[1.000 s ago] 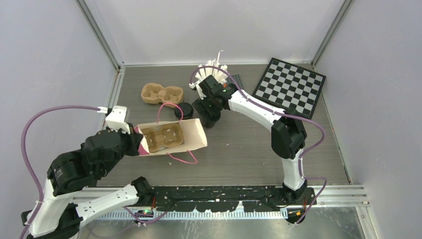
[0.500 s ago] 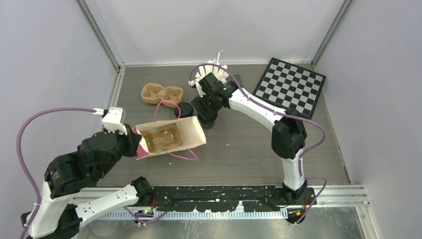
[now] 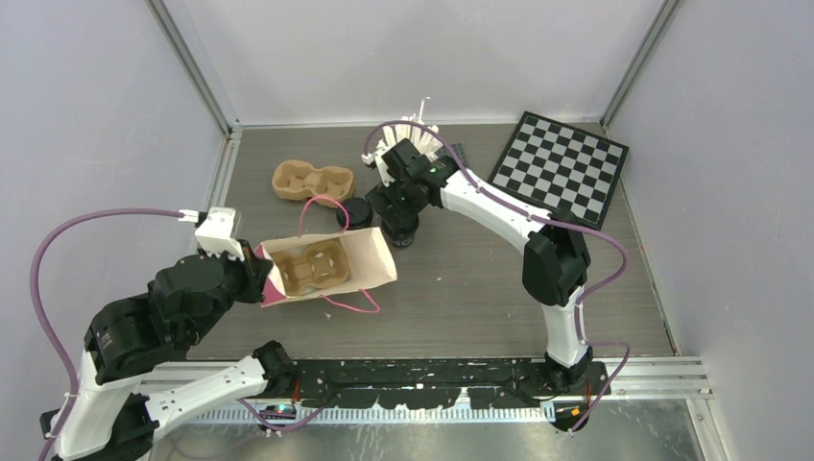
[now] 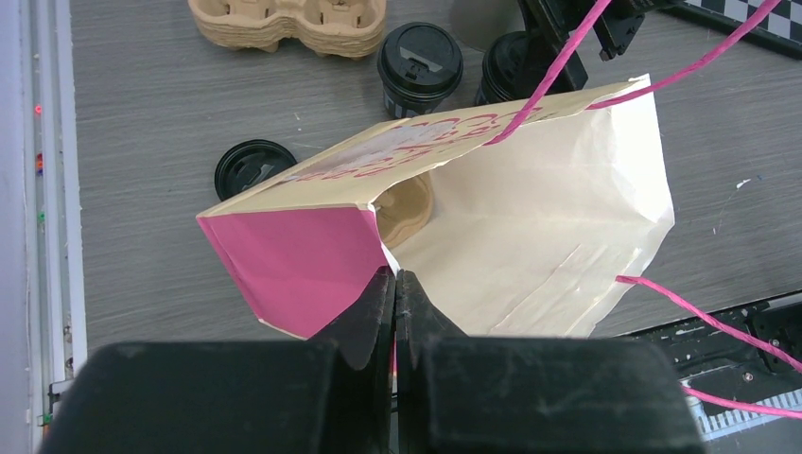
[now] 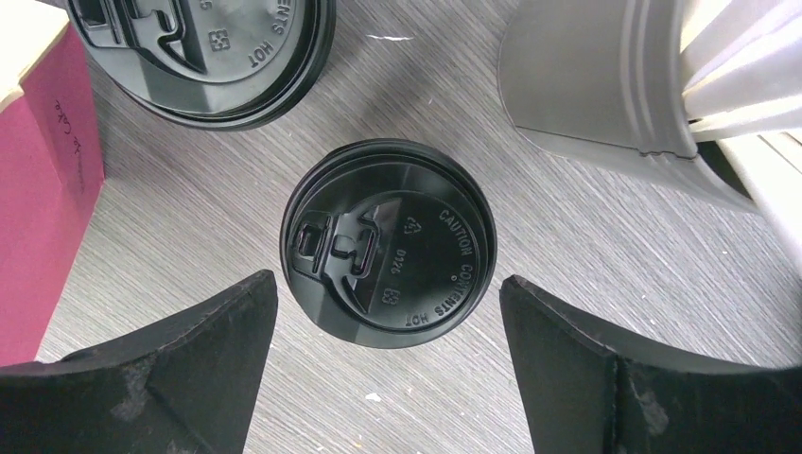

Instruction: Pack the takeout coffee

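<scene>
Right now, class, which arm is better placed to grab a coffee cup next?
Right. The right end effector hangs open astride a lidded cup; the left end effector is shut on the paper bag, so it is busy.

A paper bag (image 3: 374,257) lies open, a pulp tray (image 3: 309,267) inside. From it, a second tray (image 3: 312,180) sits at twelve o'clock, a checkerboard (image 3: 560,168) at two.

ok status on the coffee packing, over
Left gripper shut on paper bag edge. Right gripper open over lidded cup, not gripped. Grey stick cup close beside.
</scene>
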Controlling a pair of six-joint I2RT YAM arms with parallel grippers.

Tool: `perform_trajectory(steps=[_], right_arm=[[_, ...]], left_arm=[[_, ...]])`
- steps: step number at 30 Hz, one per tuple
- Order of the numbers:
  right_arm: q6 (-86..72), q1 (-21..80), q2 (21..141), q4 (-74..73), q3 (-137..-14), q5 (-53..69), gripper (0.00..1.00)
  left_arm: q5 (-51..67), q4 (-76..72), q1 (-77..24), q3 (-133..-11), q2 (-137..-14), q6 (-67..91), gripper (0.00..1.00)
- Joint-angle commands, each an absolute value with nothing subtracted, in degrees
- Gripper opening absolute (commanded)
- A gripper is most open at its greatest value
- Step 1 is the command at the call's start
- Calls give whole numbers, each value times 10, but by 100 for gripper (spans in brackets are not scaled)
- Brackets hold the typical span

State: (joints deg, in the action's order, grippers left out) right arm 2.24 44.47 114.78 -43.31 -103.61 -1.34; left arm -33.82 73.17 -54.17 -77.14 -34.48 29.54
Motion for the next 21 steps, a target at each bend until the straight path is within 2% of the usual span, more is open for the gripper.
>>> perform_trajectory(steps=[1, 12, 21], right_arm=[[18, 448, 1154, -419, -1063, -8, 92], [18, 454, 1170, -423, -1065, -11, 92], [11, 453, 1158, -424, -1053, -14, 77]], left_arm=[[-350, 722, -540, -786, -338, 290, 0], [-350, 724, -540, -781, -331, 289, 0], [-349, 721, -540, -780, -330, 287, 0]])
